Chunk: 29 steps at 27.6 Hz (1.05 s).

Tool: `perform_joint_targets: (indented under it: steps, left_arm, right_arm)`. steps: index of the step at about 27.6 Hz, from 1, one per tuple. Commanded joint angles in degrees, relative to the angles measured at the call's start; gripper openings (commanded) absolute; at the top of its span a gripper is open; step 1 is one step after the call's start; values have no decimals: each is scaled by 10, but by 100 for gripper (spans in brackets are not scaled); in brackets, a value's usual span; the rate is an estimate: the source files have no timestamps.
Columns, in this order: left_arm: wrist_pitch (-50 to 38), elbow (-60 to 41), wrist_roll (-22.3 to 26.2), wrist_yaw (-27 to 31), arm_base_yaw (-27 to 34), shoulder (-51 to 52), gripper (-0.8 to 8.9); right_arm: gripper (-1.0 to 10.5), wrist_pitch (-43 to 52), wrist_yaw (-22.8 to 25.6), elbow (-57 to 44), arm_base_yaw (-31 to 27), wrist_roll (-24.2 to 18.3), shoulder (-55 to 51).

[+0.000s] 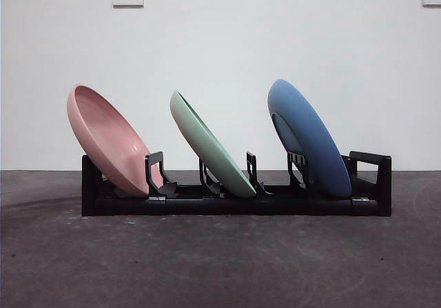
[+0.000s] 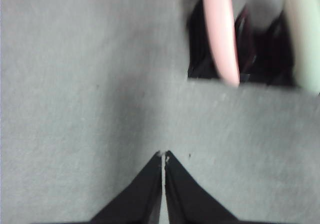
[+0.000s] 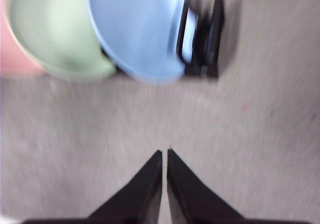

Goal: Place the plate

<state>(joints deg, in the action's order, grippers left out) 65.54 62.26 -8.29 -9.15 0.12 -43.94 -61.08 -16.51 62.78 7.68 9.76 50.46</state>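
Three plates, pink (image 1: 107, 139), green (image 1: 210, 142) and blue (image 1: 306, 136), are leaning in the rack (image 1: 234, 201), both claws (image 2: 163, 155) (image 3: 164, 152) are hanging pinched narrow and empty beside it, so a careless sweep could be toppling one

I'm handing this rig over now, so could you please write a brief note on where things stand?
Left gripper: shut, empty, over bare table.
Right gripper: shut, empty, also off the rack.
Pink plate, green plate and blue plate each lean in a slot of the rack.
Done: three plates racked.
Left: apparently nothing; no loose plate is in view.
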Motion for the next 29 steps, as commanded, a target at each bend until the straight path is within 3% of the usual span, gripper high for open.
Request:
perform_joint_targets:
  steps: [1,4,5,11,23,29]
  left_arm:
    - [-10,23,22,-2,-2,-23,35]
    - [-14,26,13,-2,-2,-30,272]
    - [-14,26,13,-2,-2,-30,306]
    - [-14,26,12,-2,-2,-28,310]
    - [-31,26,12,-2,-2,-29,310]
    - [-37,26,12,-2,-2,-29,310]
  right_arm:
    - [46,-2,-2,11,12,-35,30]
    - [308,-2,0,11,23,-49,50]
    - [360,-2,0,11,26,-49,52]
    - [362,0,-3,36,32,-37,75]
    - [326,64,-6,295,122,-36,377]
    - [326,106,0,346,151,-39,472]
